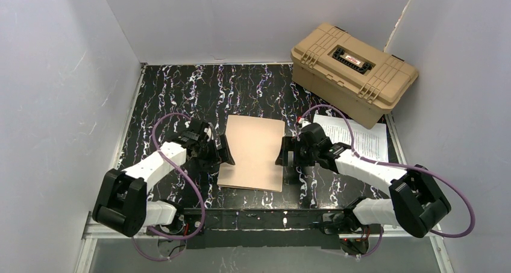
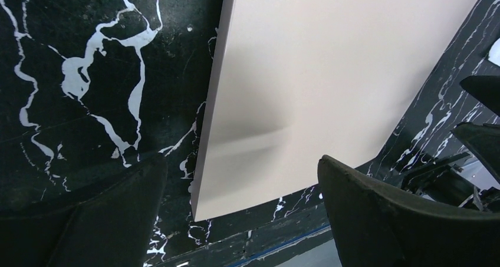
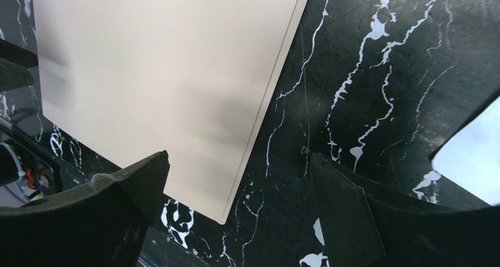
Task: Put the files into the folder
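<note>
The tan folder (image 1: pixel 253 152) lies shut and flat on the black marbled table, between my two arms. My left gripper (image 1: pixel 224 151) stands open at the folder's left edge, its jaws wide apart over that edge (image 2: pixel 209 131) with nothing between them. At the right edge of the folder (image 3: pixel 177 84), my right gripper (image 1: pixel 282 152) is open too and holds nothing. The files (image 1: pixel 361 139), white printed sheets, lie on the table at the right, behind the right arm; a corner of them (image 3: pixel 474 161) shows in the right wrist view.
A bulky tan plastic case (image 1: pixel 352 71) with latches stands at the back right, partly over the sheets. White walls close in the table on three sides. Purple cables (image 1: pixel 175 164) loop from both arms.
</note>
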You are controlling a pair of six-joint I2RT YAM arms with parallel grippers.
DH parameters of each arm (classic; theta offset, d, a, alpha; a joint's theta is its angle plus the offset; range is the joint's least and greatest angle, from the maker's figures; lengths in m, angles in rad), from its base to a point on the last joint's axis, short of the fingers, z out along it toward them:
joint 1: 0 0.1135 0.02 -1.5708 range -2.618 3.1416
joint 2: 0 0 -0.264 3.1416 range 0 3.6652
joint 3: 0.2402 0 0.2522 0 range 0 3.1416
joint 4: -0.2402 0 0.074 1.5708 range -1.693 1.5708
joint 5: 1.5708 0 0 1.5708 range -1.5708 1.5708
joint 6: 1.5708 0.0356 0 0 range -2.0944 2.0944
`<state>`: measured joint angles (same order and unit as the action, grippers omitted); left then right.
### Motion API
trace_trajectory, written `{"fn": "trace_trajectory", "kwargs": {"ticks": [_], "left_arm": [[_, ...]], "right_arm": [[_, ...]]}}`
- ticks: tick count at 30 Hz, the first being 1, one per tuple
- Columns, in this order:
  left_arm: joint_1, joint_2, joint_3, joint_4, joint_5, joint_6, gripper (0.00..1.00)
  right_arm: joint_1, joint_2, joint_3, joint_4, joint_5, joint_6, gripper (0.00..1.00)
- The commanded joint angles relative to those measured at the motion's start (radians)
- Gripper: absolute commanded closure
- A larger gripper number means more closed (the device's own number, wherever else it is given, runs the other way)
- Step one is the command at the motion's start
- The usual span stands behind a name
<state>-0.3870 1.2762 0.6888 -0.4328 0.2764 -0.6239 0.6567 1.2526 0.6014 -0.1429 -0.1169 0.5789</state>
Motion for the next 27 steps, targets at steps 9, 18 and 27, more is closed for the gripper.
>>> {"fn": "trace_trajectory", "kwargs": {"ticks": [9,18,27], "left_arm": [[-0.04,0.081,-0.051,0.128,0.068,-0.051,0.02],[-0.143,0.126,-0.068,0.234,0.111,-0.105,0.02],[-0.223,0.107,-0.097,0.271,0.066,-0.14,0.02]], "right_arm": [[0.005,0.029,-0.097,0.224,-0.042,0.166,0.01],[0.005,-0.01,-0.157,0.245,-0.03,0.214,0.02],[0.005,-0.11,-0.182,0.122,0.039,0.177,0.02]]}}
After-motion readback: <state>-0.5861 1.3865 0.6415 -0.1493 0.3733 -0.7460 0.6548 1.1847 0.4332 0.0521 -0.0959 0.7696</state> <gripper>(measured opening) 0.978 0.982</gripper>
